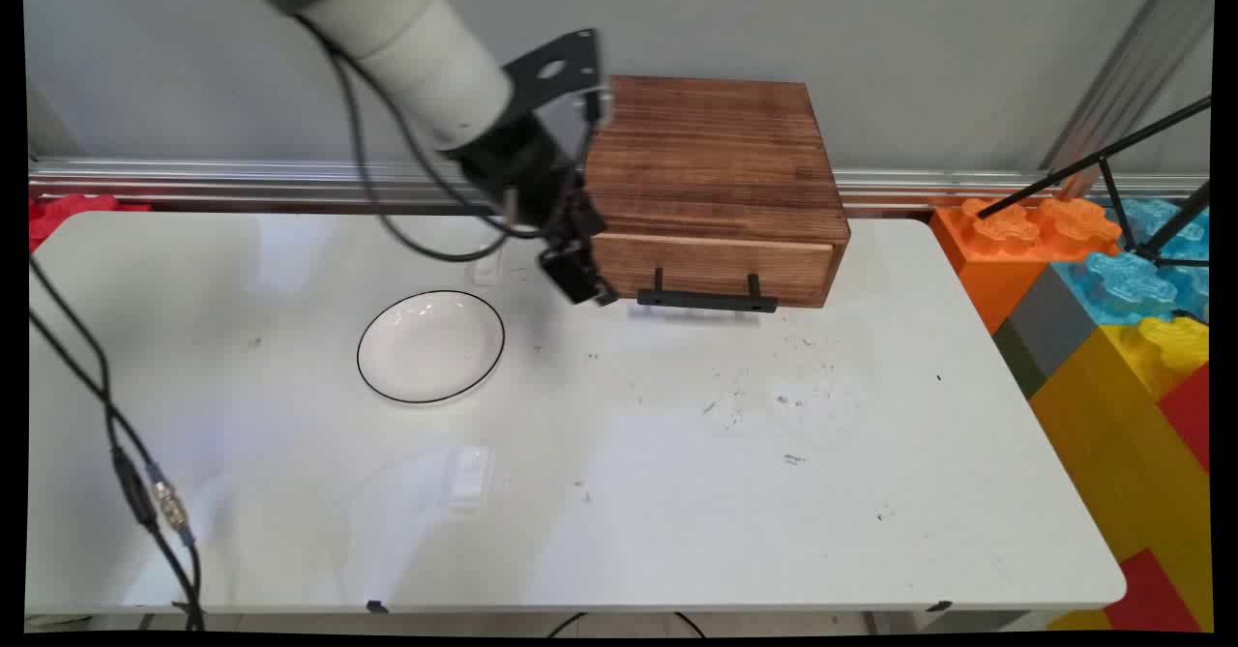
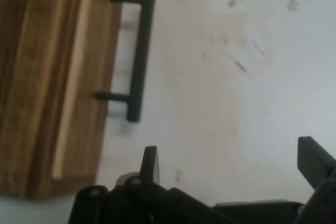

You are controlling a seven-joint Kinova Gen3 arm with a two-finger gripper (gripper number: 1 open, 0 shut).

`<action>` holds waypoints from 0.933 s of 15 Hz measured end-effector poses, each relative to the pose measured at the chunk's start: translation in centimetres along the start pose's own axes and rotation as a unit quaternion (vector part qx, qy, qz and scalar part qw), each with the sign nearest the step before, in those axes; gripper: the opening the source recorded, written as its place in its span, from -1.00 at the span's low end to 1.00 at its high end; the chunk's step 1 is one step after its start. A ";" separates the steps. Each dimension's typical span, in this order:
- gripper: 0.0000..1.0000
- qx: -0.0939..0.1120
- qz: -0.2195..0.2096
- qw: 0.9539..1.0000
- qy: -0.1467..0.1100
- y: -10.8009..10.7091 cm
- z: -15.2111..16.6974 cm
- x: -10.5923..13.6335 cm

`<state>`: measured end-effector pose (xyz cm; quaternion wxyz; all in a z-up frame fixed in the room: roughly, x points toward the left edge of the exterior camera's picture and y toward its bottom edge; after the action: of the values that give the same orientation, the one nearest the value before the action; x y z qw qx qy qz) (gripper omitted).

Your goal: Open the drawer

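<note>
A brown wooden drawer box (image 1: 716,178) stands at the back of the white table. Its drawer front carries a black bar handle (image 1: 707,297), and the drawer looks pushed in. My black gripper (image 1: 578,284) hangs just left of the box's front left corner, well above the table and beside the handle's left end, touching nothing. In the hand view the handle (image 2: 139,51) runs upright along the wooden front (image 2: 47,77), ahead of the gripper (image 2: 231,163). Both fingers stand wide apart, so the gripper is open and holds nothing.
A white bowl with a black rim (image 1: 431,345) sits left of the gripper. Large coloured toy bricks (image 1: 1112,338) stack up beside the table's right edge, with black tripod legs (image 1: 1112,159) above them. Black cables (image 1: 116,434) hang at the left.
</note>
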<state>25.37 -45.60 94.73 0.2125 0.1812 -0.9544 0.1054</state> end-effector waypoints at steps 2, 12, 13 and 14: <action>1.00 0.013 0.008 1.000 0.000 -0.1 1.2 1.9; 1.00 0.044 0.038 0.998 -0.018 -0.7 9.1 6.4; 1.00 0.044 0.039 0.998 -0.021 -0.7 10.1 6.5; 1.00 0.045 0.040 0.998 -0.023 -0.7 11.0 6.6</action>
<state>15.99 -51.28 87.98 0.1777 0.1550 -0.9598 0.1523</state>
